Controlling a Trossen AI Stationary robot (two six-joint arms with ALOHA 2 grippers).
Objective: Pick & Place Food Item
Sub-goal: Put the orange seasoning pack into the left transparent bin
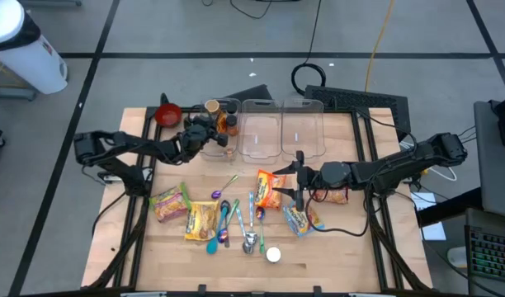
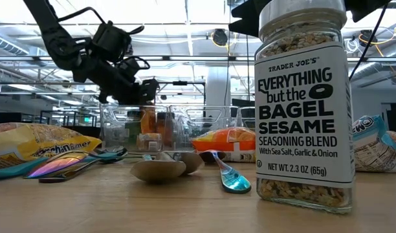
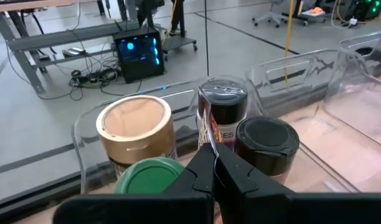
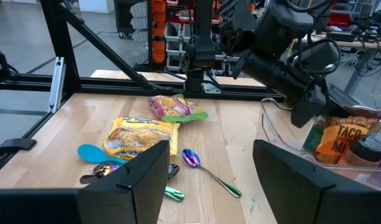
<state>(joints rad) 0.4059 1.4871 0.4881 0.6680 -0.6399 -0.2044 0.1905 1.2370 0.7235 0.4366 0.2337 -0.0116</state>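
Several spice jars stand in the left clear bin [image 1: 210,147]: a gold-lidded one [image 3: 134,124], a green-lidded one [image 3: 150,179], a black-lidded one [image 3: 266,143] and a dark jar [image 3: 221,102]. My left gripper [image 3: 213,163], [image 1: 222,137] is shut and hovers just above these jars, tipped slightly down. My right gripper [image 4: 209,180], [image 1: 292,177] stands open and level over the table's middle, above an orange packet [image 1: 271,188]. A yellow noodle packet [image 1: 201,219], lies flat on the table. A seasoning jar [image 2: 303,110], [image 1: 273,255] stands upright near the front edge.
Two more clear bins [image 1: 261,132], [image 1: 304,130] stand at the back. A red bowl [image 1: 168,114] sits at the back left. Several spoons [image 1: 236,223] lie near the front middle. More snack packets [image 1: 300,219], [image 1: 335,196] lie under the right arm.
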